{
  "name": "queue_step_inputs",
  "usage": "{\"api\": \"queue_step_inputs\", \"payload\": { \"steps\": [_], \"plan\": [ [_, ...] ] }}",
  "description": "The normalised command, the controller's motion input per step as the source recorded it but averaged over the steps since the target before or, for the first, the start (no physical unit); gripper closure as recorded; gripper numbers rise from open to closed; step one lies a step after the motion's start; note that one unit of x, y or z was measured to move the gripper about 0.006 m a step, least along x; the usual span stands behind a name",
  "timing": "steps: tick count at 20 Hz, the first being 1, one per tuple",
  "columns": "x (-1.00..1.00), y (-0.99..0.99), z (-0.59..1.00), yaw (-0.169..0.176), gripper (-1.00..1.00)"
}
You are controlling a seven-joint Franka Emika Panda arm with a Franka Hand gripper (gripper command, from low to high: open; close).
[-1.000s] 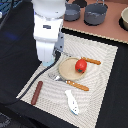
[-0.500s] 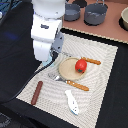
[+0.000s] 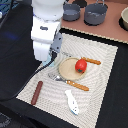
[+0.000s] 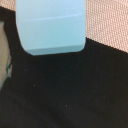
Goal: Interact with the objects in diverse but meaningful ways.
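A dark tabletop (image 3: 15, 60) fills the left and bottom of the exterior view; a pale woven placemat (image 3: 102, 75) lies on it, spread across the centre and right of the frame; on the mat sit a round tan plate (image 3: 67, 69) at centre, a fork (image 3: 69, 82) just below it, a dark brown sausage-like stick (image 3: 37, 92) at lower left, and a white-and-blue fish-like piece (image 3: 72, 101) at bottom centre.
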Motion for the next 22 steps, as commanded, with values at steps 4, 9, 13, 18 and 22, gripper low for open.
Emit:
{"api": "queue_step_inputs", "payload": {
  "steps": [4, 9, 13, 18, 22],
  "plan": [
    [-0.32, 0.08, -0.21, -0.007, -1.00],
    [-0.18, 0.05, -0.21, -0.022, -1.00],
    [-0.18, 0.04, -0.24, -0.028, -1.00],
    [-0.04, 0.00, -0.17, -0.046, -1.00],
    [-0.11, 0.01, -0.25, -0.039, -1.00]
  ]
}}
